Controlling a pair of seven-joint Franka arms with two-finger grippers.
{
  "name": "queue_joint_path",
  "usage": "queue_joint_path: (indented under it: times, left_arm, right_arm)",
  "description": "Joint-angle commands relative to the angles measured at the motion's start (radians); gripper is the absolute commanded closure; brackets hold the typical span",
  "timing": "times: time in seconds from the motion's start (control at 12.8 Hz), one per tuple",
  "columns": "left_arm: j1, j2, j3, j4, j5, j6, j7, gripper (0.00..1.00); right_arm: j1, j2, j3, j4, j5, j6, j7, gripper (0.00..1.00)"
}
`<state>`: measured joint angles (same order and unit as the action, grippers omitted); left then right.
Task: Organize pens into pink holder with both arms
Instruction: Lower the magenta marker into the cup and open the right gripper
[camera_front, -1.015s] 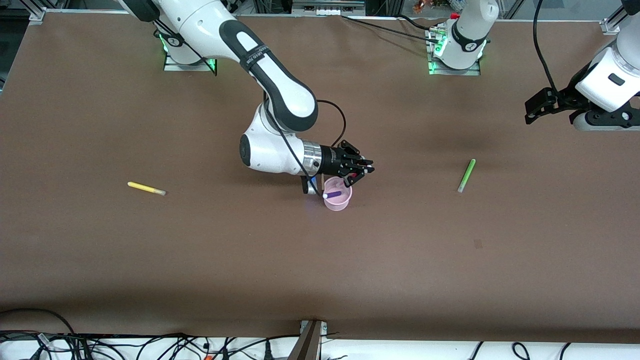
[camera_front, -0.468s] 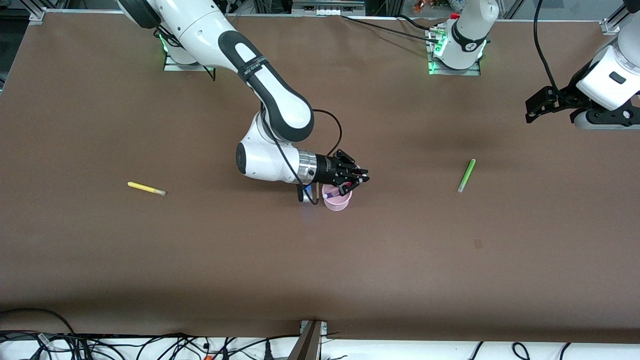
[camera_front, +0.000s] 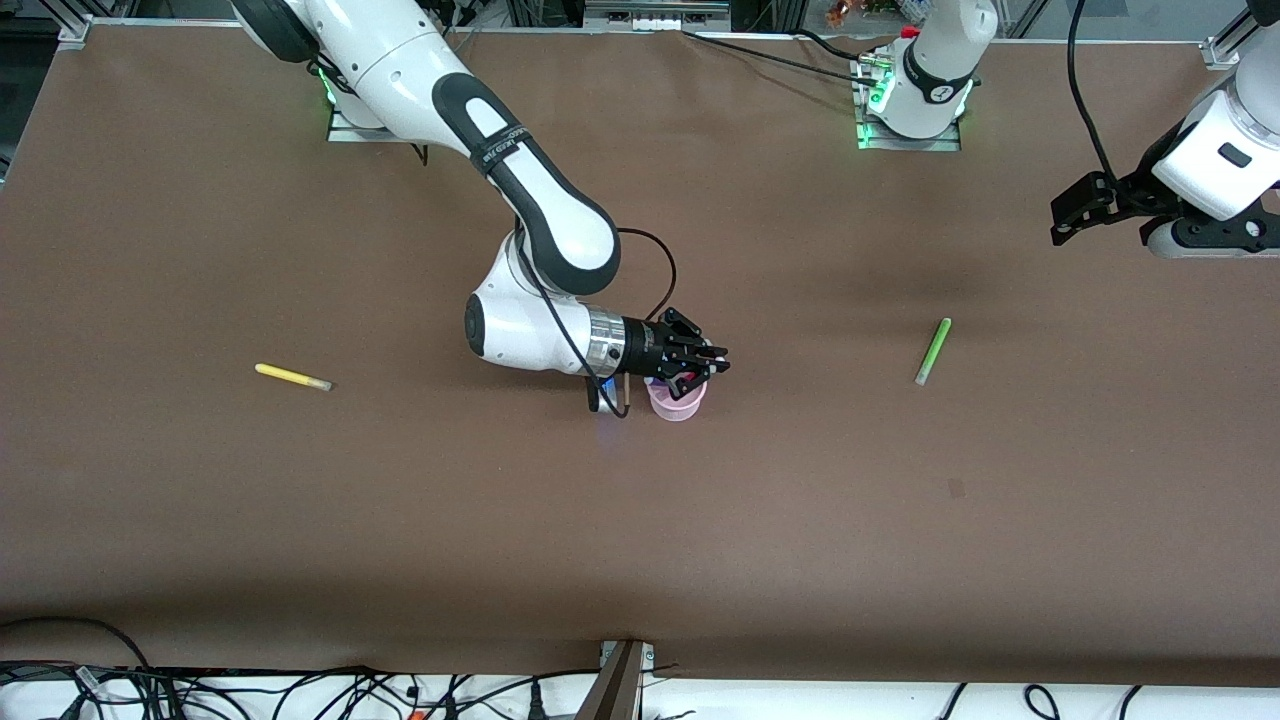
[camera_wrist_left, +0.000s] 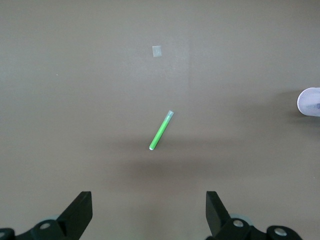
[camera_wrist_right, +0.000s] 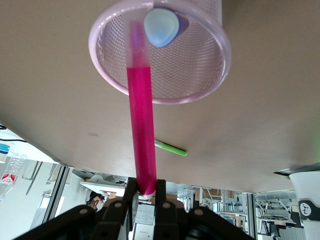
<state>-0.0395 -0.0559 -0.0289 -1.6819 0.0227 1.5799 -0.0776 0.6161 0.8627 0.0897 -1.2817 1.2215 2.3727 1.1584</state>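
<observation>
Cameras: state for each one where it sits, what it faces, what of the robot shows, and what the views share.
Front view: high across the table, facing the bases; shows both arms, the right gripper over the pink holder, the yellow pen, the left gripper waiting.
Left wrist view: above the table, looking down between open fingertips at the green pen.
Right wrist view: along shut fingers gripping the magenta pen, whose tip enters the holder.
Shared: green pen, holder.
</observation>
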Motion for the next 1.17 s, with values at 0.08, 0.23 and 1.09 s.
queue_joint_path:
  times: [0.08,0.23,1.09]
  left_arm:
    - [0.001,-0.007,-0.003,0.013,0.008,-0.029,-0.01,0.0]
    - [0.006,-0.009,-0.002,0.014,0.008,-0.029,-0.008,0.0]
    - [0.007,-0.007,-0.002,0.014,0.006,-0.031,-0.005,0.0]
  right_arm:
    - [-0.004,0.015,0.005,0.024,0.026,-0.006,-0.025,0.9]
    - [-0.007,0.018,0.005,0.027,0.026,-0.006,-0.026,0.87]
    - [-0.021,-0.088,-0.047,0.019,-0.147,-0.084,-0.19,0.0]
